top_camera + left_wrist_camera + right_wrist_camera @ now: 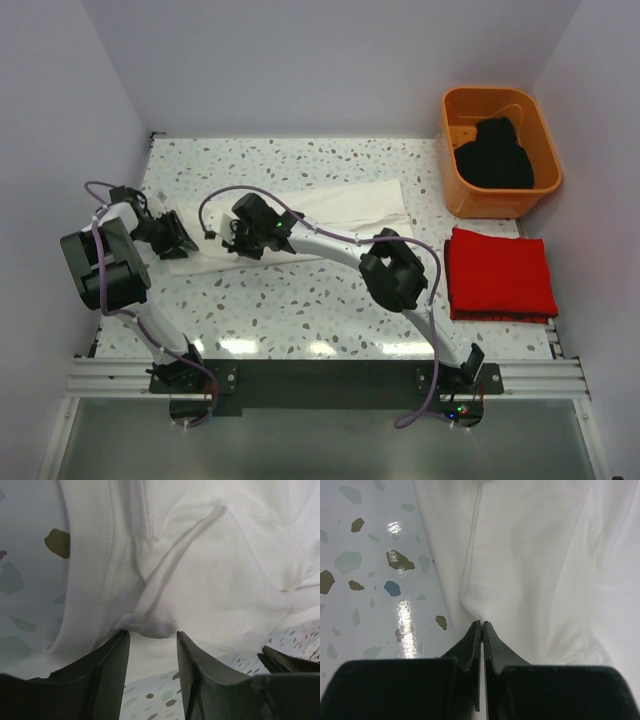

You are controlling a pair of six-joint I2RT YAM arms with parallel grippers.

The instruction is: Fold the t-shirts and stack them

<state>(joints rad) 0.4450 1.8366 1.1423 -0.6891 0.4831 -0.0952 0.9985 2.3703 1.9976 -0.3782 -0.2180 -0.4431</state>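
A white t-shirt [340, 210] lies in a long folded band across the middle of the table. My left gripper [188, 243] is at its left end. In the left wrist view the jaws of the left gripper [152, 632] stand apart, and a small bunch of the white t-shirt [210, 570] lies at their tips. My right gripper [232, 243] is just right of it. In the right wrist view the right gripper [482, 622] is shut on the hem of the white t-shirt [530, 555], which puckers at the tips. A red t-shirt [500, 275] lies folded at the right. A black t-shirt [495, 155] sits in a tub.
The orange tub [490, 203] stands at the back right corner, against the walls. The speckled table [300, 310] shows bare in front of the white t-shirt. The right arm reaches diagonally across the middle of the table.
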